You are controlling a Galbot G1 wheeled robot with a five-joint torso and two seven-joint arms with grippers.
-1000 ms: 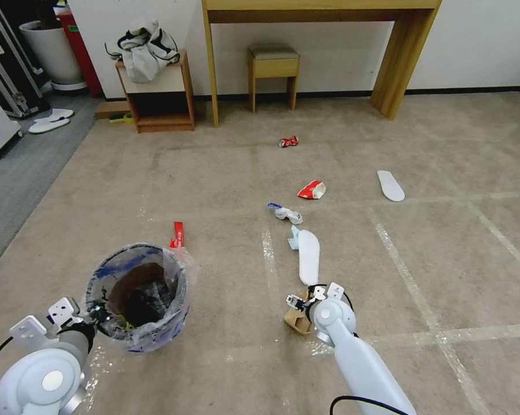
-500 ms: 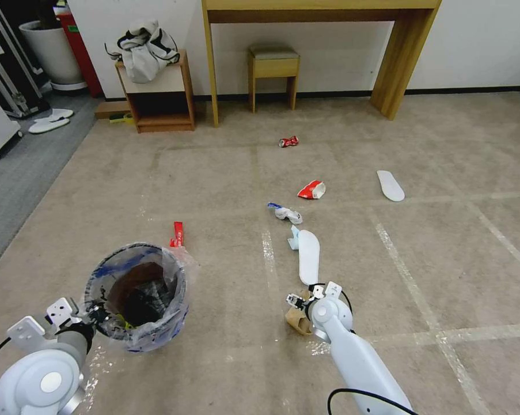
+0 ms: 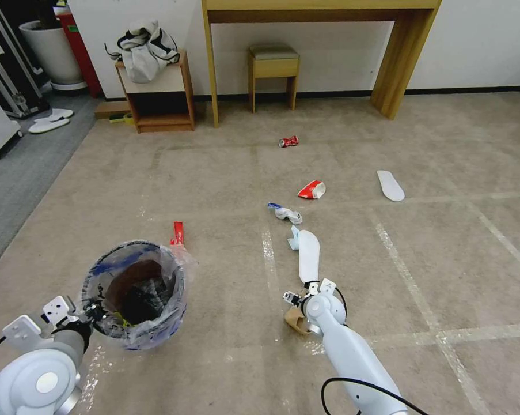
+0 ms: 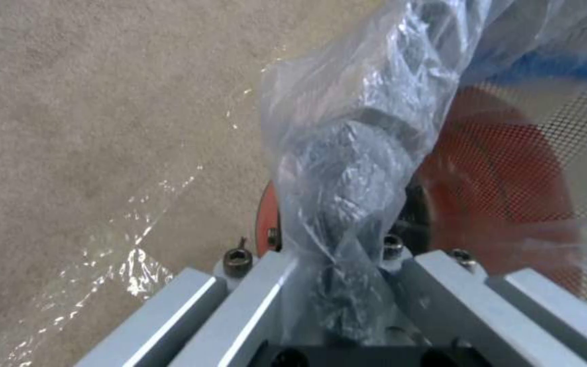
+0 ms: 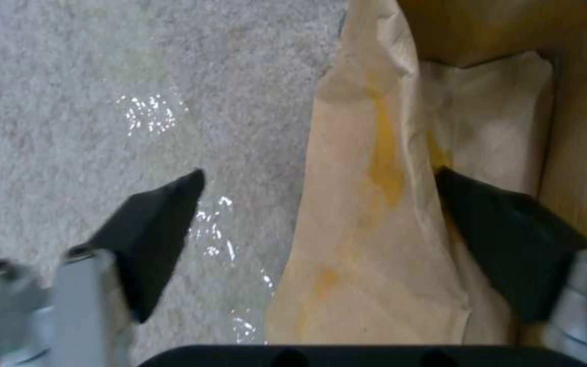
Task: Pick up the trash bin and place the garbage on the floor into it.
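Note:
The trash bin (image 3: 134, 295), wire mesh with a red bottom and a crinkled clear bag, sits on the carpet floor (image 3: 225, 173) at near left. My left gripper (image 3: 94, 314) is shut on its near rim; the left wrist view shows bag plastic bunched over the gripper (image 4: 338, 204) against the mesh wall (image 4: 497, 178). My right gripper (image 3: 294, 301) is low over the tan carton (image 3: 295, 321). It is open (image 5: 319, 175), with one finger (image 5: 158, 224) on the carpet and the other inside the carton (image 5: 375, 204). Further garbage: insoles (image 3: 309, 256) (image 3: 390, 185), paper cup (image 3: 311, 189), can (image 3: 288, 141), red wrapper (image 3: 177, 233), scraps (image 3: 287, 214).
A wooden desk (image 3: 213, 63), a stool (image 3: 273, 72) and a low shelf (image 3: 156, 95) with clothes stand along the far wall. Grey flooring (image 3: 18, 173) with white slippers (image 3: 49, 121) lies at far left. Tape lines cross the carpet.
My right arm has edged slightly forward and left over the carton. The bin and my left gripper have hardly moved.

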